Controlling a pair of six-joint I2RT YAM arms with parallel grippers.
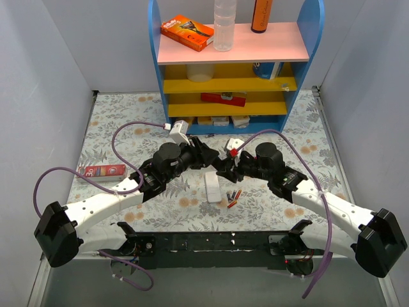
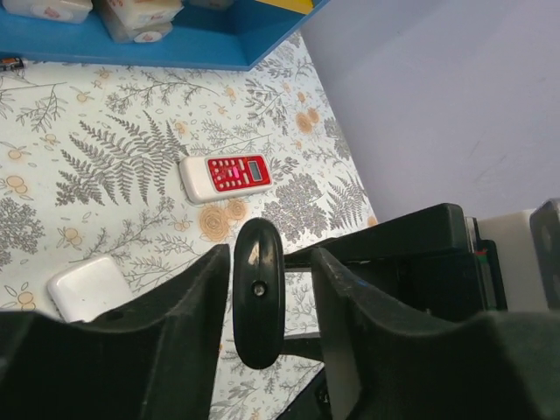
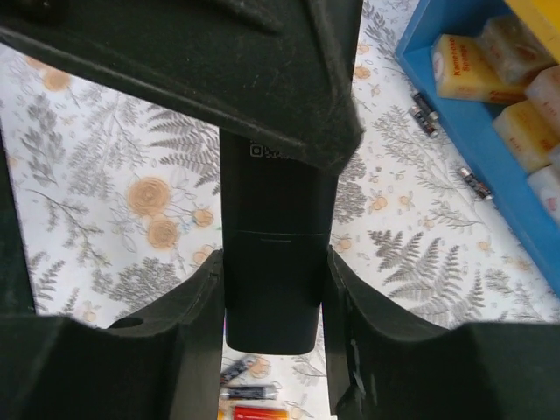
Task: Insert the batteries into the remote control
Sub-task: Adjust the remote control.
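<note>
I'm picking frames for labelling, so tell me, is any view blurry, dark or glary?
Top view: even light, sharp, only soft shadows. Left wrist view: jaws dark and soft up close, a glint on the dark remote, red-button remote crisp. Right wrist view: black jaws fill much of it, batteries soft and cut by the bottom edge.

Centre is crowded — the left gripper (image 1: 206, 155) and right gripper (image 1: 227, 167) meet at a black remote (image 3: 271, 280) just behind the white remote (image 1: 212, 187) and batteries (image 1: 233, 197). Bare tabletop (image 1: 313, 147) lies wide to the right — the blue shelf (image 1: 310, 38) walls the back, purple cables (image 1: 267, 132) arch on either side.
</note>
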